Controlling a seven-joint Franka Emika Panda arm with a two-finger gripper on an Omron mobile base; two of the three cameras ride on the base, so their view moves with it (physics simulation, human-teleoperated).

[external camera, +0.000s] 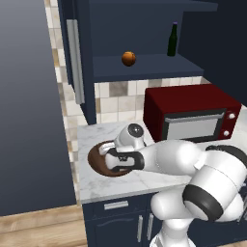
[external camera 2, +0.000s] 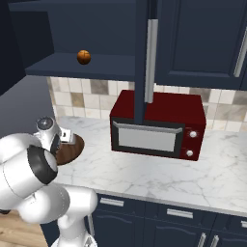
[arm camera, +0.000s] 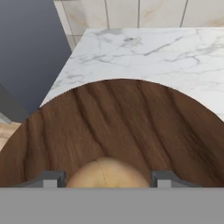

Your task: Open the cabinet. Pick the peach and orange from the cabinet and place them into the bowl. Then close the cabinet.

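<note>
In the left base view the white arm bends across the lower right of the frame and reaches left, so that its gripper (external camera: 110, 161) hangs directly above the bowl (external camera: 95, 161), a dark brown wooden dish resting on the white marble bench (external camera: 96, 137) near its left end. In the hand view the bowl's (arm camera: 122, 118) grained inside takes up the middle of the frame, and at the bottom centre a pale, rounded peach (arm camera: 107, 175) sits between the two grey fingertips (arm camera: 48, 178); the jaws stand wide on either side of it, and whether they press it or are released around it cannot be told. The cabinet (external camera: 77, 53) is open: its left door stands edge-on at the upper left of the left base view with its long silver handle (external camera: 75, 60) facing the camera, and the orange (external camera: 128, 58) rests on the lower shelf (external camera: 144, 65), upper centre of the frame, well apart from the bowl below. A dark green bottle (external camera: 172, 40) stands upright on the same shelf to the right of the orange. Below the shelf, on the right of the bench, sits a dark red microwave (external camera: 193, 113). In the right base view the orange (external camera 2: 83, 57) shows at the upper left, the bowl (external camera 2: 70, 149) peeks out from behind the arm at the middle left, and the microwave (external camera 2: 157, 125) fills the centre.
</note>
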